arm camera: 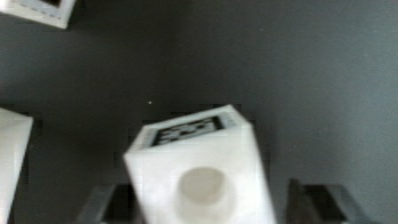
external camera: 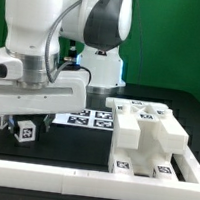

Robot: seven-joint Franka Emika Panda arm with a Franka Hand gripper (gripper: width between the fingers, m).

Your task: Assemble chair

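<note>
Tagged white chair piece (arm camera: 196, 172) between the 2 fingers (arm camera: 324, 203) of the tool (arm camera: 217, 203), grasp or gap indiscernible.

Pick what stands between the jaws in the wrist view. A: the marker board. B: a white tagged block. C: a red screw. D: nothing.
B: the white block, with a black-and-white tag on its end, stands between the two dark jaws.

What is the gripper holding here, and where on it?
Nothing clamped yet: the gripper straddles a white chair piece near its tagged end, one finger apart from it.
</note>
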